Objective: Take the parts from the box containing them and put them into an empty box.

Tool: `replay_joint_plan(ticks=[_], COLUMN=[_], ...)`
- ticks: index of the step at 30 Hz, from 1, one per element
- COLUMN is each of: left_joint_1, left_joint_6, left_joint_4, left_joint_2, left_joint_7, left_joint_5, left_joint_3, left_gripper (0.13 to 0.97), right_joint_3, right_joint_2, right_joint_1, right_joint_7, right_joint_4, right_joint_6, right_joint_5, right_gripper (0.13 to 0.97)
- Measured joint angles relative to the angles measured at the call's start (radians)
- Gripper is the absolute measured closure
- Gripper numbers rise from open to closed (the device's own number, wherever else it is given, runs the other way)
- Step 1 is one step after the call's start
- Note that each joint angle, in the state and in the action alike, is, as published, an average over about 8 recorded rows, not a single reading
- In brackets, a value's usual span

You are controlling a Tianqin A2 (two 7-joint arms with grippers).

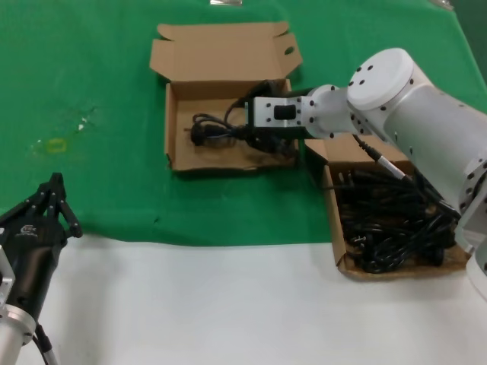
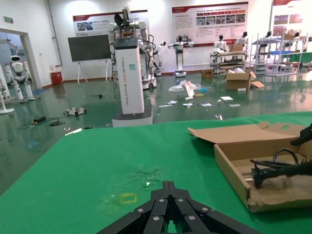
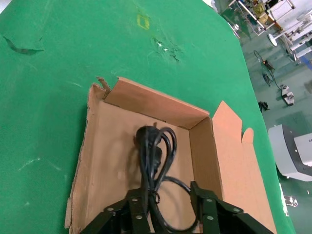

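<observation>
One coiled power cord [image 1: 217, 128] lies in the receiving box [image 1: 228, 163], the right claw [image 3: 165, 207] spread around it. Limp and light, it seems best pinched at the bundled loops.

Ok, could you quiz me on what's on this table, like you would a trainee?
1. True or false: the right claw hangs over the box packed with cords.
2. How many cords lie in the middle box? A) none B) one C) five
3. Fill in: the idle left claw sits at the near edge of the ____ cloth.
Key: 1 false, it is over the middle box; 2 B; 3 green.
</observation>
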Motion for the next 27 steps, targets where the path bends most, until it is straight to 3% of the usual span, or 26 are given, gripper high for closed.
replay_joint_plan(ticks=[4,8,18,25,27], left_joint_1=[0.000,0.000,0.000,0.000,0.000], left_joint_6=[0.000,0.000,0.000,0.000,0.000], left_joint_4=[0.000,0.000,0.000,0.000,0.000], left_joint_2=[0.000,0.000,0.000,0.000,0.000], left_joint_7=[0.000,0.000,0.000,0.000,0.000], left_joint_5=[0.000,0.000,0.000,0.000,0.000], left_joint_3=[0.000,0.000,0.000,0.000,0.000], left_gripper=[0.953,0.953,0.953,0.953,0.953], right_joint_3=[-0.001,-0.001,0.025,0.092,0.119], right_joint_2=[0.000,0.000,0.000,0.000,0.000], right_joint_1=[-0.002,-0.002,0.006,0.018,0.022], right_joint_7=[-0.008,-0.017,-0.053,-0.081,-0.091], right_joint_4=[-0.003,-0.006,-0.017,-0.036,-0.044], right_joint_6=[0.002,0.002,-0.007,-0.031,-0.041], right_joint_5=[0.009,0.021,0.047,0.020,0.004], right_gripper=[0.736,0.736,0.528,0.345,0.328])
